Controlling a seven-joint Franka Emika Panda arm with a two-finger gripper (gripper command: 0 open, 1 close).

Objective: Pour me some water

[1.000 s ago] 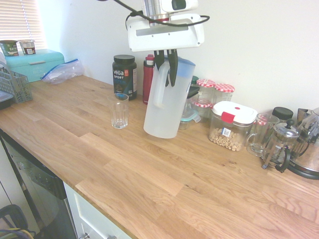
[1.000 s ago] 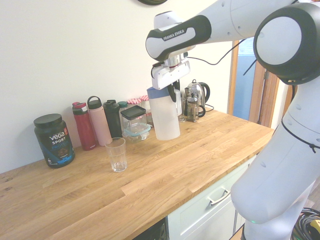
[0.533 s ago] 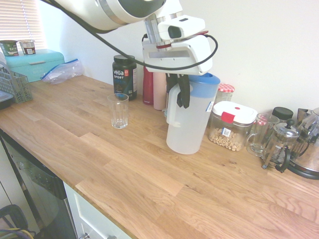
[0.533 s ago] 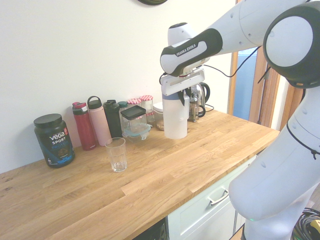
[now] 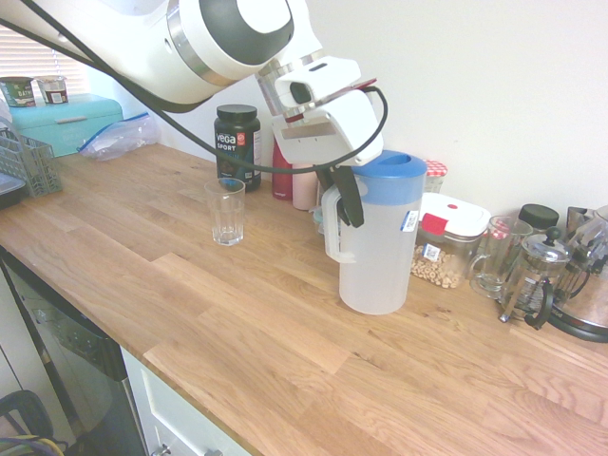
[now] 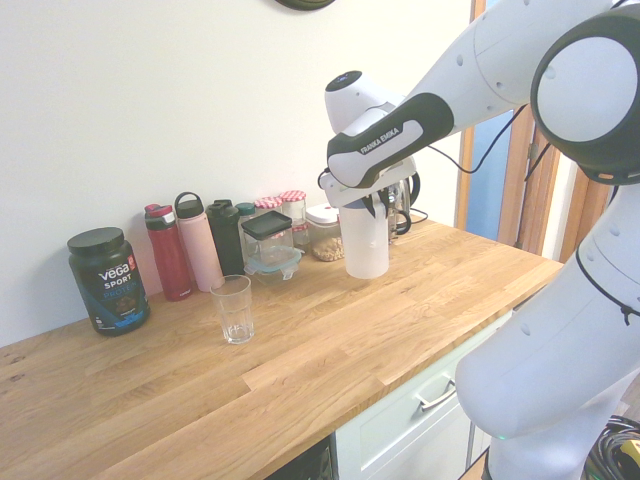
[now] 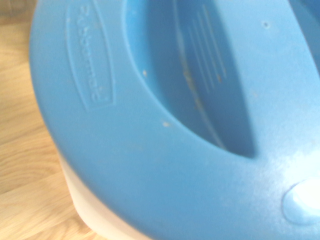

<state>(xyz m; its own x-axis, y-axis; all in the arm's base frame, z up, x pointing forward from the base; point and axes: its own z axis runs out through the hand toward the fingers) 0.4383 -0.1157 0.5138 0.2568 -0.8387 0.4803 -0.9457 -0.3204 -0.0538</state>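
The tool (image 5: 346,195) is clamped on the handle of the pitcher (image 5: 378,245), dark fingers (image 5: 352,198) either side of the grip just below the blue lid (image 5: 389,165). The pitcher stands upright, directly under the tool; whether its base touches the tabletop (image 5: 285,351) cannot be told. Water is not discernible through the frosted wall. The glass (image 5: 228,211) stands well apart. In the wrist view the lid (image 7: 165,115) fills the frame.
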